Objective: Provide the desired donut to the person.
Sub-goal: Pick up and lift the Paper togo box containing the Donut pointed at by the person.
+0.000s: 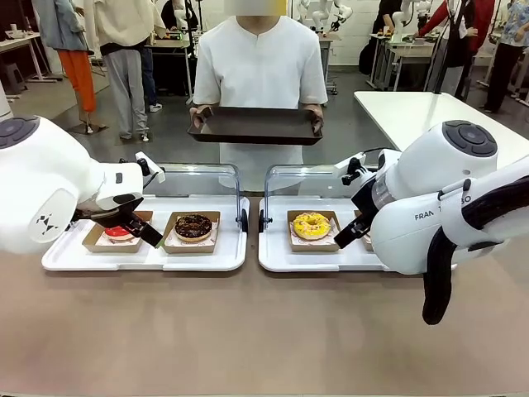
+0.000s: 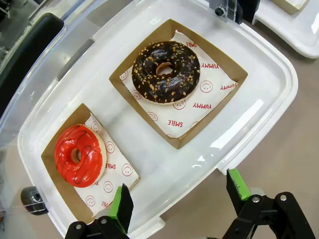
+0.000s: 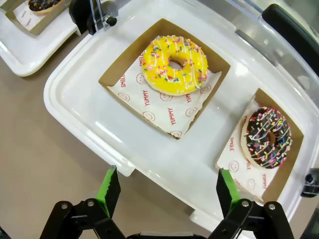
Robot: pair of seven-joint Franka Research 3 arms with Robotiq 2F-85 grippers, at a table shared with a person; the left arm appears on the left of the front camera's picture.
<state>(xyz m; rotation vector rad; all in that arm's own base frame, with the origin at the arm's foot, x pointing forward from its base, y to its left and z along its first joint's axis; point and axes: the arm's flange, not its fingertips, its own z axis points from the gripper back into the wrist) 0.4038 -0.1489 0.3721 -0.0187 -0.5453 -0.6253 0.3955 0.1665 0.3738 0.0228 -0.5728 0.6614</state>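
The person [image 1: 260, 66] stands at the far side holding a dark tray [image 1: 256, 126] in both hands. On the left white tray [image 2: 259, 59] lie a red-glazed donut [image 2: 77, 155] and a chocolate donut with nuts [image 2: 166, 72], each in a brown paper box. The right white tray [image 3: 75, 107] carries a yellow sprinkled donut [image 3: 174, 64] and a chocolate donut with coloured sprinkles [image 3: 267, 137]. My left gripper [image 2: 179, 196] hovers open above the left tray's near edge, holding nothing. Over the right tray's near edge my right gripper [image 3: 168, 189] is open too. Nothing shows which donut is desired.
Clear lids [image 1: 198, 178] stand raised behind both trays. Bare brown table [image 1: 264, 331] stretches in front of the trays. Another white table [image 1: 430, 112] is at the back right, and bystanders stand farther off.
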